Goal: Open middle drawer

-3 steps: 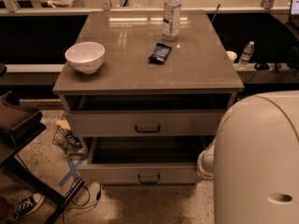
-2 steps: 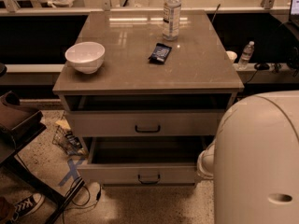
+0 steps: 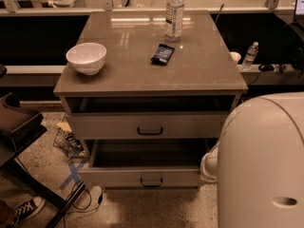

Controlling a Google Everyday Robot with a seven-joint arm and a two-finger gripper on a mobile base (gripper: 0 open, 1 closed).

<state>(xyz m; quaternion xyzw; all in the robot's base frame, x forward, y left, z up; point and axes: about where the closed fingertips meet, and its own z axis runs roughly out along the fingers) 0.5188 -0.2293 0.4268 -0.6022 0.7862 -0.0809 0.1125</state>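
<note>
Middle drawer (image 3: 118, 177) stood open, long axis crosswise, front facing the camera; gripper was partly in view, partly open.

The middle drawer (image 3: 114, 177) stands pulled out below the worktop (image 3: 128, 70); white bowl (image 3: 86, 57) on top; end effector partly in view.

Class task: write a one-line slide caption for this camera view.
Middle drawer pulled open; bowl, water bottle and dark packet on the cabinet top; gripper partly in view.
</note>
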